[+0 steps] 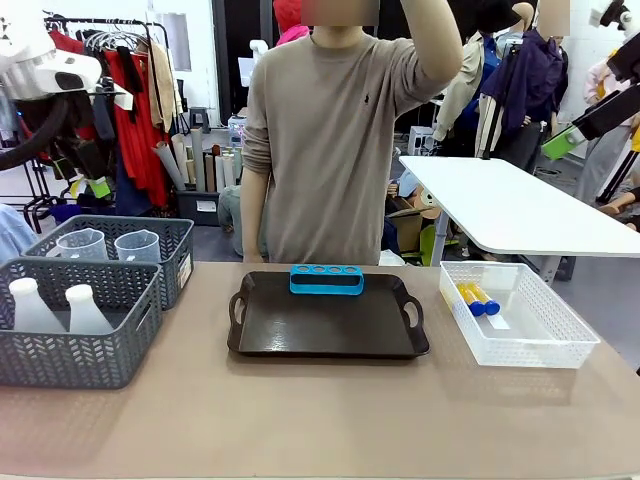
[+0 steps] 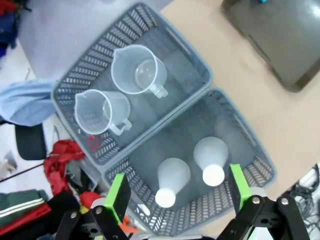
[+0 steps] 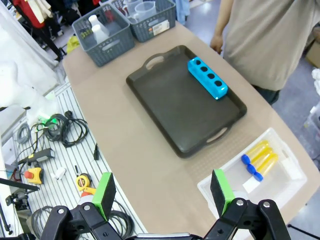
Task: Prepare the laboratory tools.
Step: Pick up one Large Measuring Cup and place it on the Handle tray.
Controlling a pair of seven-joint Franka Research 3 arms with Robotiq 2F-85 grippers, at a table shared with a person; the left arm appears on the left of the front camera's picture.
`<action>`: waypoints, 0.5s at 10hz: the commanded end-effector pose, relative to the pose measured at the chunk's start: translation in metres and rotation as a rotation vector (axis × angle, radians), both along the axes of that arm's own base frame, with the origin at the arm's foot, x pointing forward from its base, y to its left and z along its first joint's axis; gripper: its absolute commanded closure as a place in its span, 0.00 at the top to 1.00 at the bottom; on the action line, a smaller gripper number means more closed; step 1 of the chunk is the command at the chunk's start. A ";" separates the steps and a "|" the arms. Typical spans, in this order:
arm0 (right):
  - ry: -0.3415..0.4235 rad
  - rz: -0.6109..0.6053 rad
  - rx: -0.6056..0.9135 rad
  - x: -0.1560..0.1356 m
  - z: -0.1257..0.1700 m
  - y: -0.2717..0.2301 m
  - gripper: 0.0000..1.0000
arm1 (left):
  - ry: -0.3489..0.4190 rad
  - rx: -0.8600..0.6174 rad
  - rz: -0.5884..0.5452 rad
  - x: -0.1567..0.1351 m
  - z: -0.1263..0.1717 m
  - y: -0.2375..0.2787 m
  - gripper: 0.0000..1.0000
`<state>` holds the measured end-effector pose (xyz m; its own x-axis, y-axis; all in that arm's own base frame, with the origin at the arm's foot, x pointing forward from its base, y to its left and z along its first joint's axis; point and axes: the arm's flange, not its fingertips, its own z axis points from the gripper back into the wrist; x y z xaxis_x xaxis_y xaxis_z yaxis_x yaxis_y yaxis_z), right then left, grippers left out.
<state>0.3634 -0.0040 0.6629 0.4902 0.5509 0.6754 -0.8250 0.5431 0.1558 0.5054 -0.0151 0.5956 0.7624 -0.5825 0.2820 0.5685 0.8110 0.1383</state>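
Observation:
A blue four-hole rack lies along the far edge of the black tray. Two clear handled beakers stand in the rear grey basket. In the front grey basket are two white flasks. Amber tubes with blue caps lie in the white mesh basket. My left gripper hangs open high above the flasks. My right gripper is open, high over the table's near right edge, holding nothing.
A person in a beige sweater stands at the far side behind the tray with one arm raised. Bare tabletop stretches in front of the tray. Cables and tools lie on a ribbed metal platform beside the table.

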 end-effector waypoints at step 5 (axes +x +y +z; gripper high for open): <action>-0.003 0.012 0.022 0.000 0.002 0.001 1.00 | 0.000 0.003 -0.011 0.000 0.000 -0.001 1.00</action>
